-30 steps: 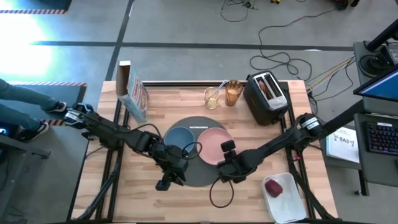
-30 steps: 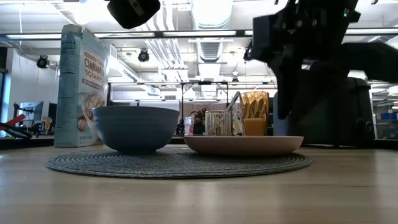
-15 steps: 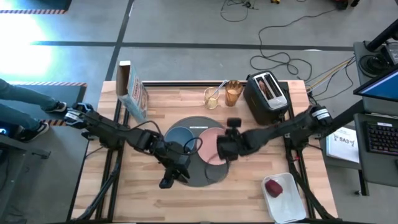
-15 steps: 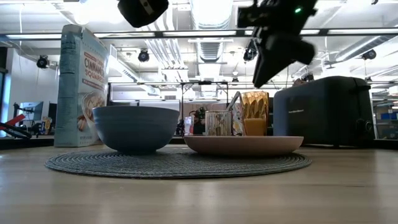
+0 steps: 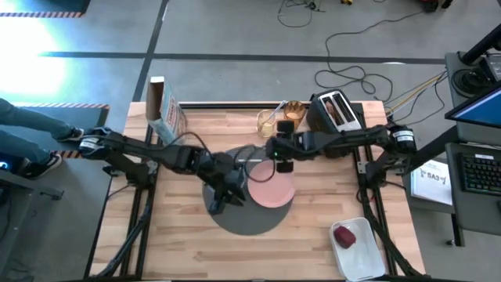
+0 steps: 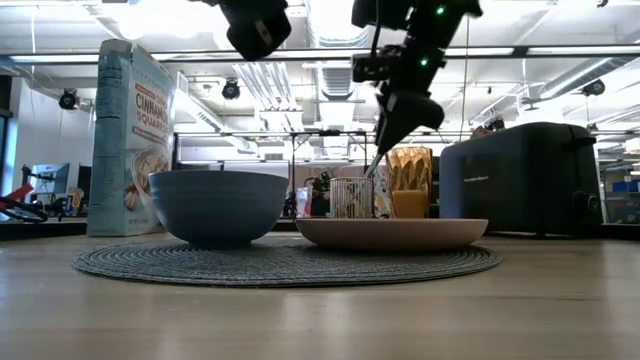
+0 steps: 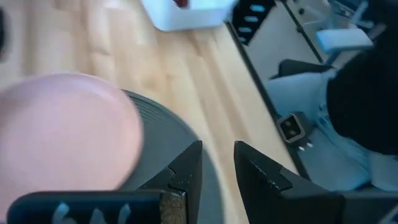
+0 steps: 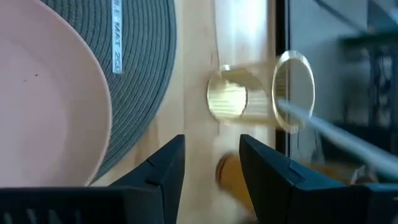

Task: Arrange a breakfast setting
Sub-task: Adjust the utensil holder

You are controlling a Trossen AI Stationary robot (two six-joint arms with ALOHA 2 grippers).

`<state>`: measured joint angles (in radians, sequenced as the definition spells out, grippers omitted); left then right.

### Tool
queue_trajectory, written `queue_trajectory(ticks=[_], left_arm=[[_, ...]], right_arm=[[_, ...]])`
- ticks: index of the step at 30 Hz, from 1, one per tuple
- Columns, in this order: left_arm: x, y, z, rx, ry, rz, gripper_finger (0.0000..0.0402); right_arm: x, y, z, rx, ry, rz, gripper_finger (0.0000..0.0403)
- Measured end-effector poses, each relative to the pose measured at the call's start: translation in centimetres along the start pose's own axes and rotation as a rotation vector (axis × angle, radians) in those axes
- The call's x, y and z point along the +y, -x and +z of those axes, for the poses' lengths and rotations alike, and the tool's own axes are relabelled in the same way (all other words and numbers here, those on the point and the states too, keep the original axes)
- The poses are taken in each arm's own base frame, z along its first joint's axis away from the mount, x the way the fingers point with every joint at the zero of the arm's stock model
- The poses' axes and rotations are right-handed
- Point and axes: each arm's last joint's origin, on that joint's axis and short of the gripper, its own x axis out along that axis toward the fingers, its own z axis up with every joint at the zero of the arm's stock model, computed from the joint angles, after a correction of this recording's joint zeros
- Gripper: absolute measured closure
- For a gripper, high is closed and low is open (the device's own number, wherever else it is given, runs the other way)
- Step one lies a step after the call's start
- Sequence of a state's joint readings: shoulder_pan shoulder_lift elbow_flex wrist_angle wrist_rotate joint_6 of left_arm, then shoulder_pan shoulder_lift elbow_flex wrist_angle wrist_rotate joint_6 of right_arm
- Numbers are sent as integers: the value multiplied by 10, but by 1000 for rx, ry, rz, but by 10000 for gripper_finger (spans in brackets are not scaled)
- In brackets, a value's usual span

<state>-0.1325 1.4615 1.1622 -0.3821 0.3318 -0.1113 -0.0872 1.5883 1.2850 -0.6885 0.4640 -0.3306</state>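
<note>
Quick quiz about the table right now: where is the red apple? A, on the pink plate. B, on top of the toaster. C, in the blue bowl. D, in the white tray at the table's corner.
D: the high view shows the red apple lying in the white tray at the table's near right corner, well apart from the pink plate on the mat.

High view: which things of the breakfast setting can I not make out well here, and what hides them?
- small blue bowl: hidden in the high view under the left arm; only the low view shows it.
- amber tumbler: partly covered in the high view by the right arm; blurred in the right wrist view.
- red apple: cut off by the picture's edge in the left wrist view.
</note>
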Motion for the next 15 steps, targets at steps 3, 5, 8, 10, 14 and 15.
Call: queue_trajectory(ticks=[3, 5, 8, 10, 14, 15], left_arm=[[10, 11, 3, -29, 4, 30, 326], [12, 14, 5, -51, 3, 37, 326], [10, 15, 11, -105, -4, 28, 326], [6, 12, 14, -139, 0, 11, 326], [-7, 4, 17, -169, 7, -20, 326], [-11, 3, 17, -180, 5, -18, 326]], right_arm=[[-16, -8, 0, -64, 52, 59, 261], [-27, -13, -2, -101, 63, 83, 260], [-43, -20, -7, -124, 72, 83, 259], [-53, -25, -11, -124, 68, 77, 259], [-67, -36, -19, -139, 51, 130, 259], [-69, -40, -21, -138, 48, 145, 259]])
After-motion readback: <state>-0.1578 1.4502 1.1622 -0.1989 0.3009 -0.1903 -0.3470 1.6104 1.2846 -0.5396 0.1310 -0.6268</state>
